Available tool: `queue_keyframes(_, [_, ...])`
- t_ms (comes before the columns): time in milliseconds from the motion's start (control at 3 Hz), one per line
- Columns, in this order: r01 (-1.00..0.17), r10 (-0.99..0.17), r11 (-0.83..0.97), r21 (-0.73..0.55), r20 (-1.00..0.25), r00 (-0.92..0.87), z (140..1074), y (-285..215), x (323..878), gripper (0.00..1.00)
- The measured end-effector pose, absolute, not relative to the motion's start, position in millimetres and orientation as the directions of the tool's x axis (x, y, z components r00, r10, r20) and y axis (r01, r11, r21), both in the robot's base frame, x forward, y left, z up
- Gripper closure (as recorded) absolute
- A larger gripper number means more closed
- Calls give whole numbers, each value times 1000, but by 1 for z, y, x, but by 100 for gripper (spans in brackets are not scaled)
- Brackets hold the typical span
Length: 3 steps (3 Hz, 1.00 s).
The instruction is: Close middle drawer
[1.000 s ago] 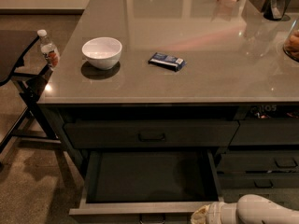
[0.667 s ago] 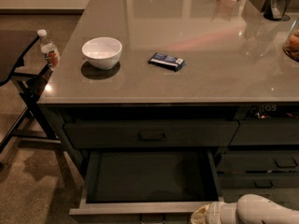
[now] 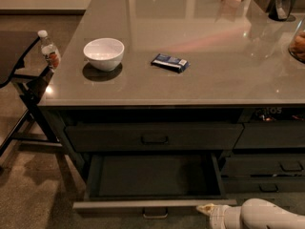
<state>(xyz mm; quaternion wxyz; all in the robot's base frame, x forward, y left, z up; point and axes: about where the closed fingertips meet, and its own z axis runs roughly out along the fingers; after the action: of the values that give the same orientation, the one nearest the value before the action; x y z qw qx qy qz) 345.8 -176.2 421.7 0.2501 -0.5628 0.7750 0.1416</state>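
The middle drawer (image 3: 152, 176) is pulled wide out below the counter, a long shallow dark box that looks empty. Its low flat front (image 3: 119, 205) runs along the bottom of the view, with a small pull (image 3: 155, 213) at its centre. My gripper (image 3: 206, 208) is at the bottom right, its pale tip at the right end of the drawer front. The white arm (image 3: 267, 216) runs off the lower right corner. The top drawer (image 3: 153, 137) above is shut.
On the grey counter (image 3: 190, 70) sit a white bowl (image 3: 103, 54) and a dark blue packet (image 3: 170, 63). A water bottle (image 3: 49, 50) stands on a dark side stand at the left. More shut drawers (image 3: 267, 168) are at the right. Carpet floor lies at the left.
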Motion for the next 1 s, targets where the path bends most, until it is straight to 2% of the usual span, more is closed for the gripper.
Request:
queue_keyframes(333, [-940, -796, 305, -154, -583, -163, 438, -164, 388, 18])
queue_keyframes(667, [-926, -790, 297, -232, -605, -102, 454, -156, 437, 41])
queue_keyframes(1000, [-906, -802, 319, -277, -588, -102, 454, -160, 481, 38])
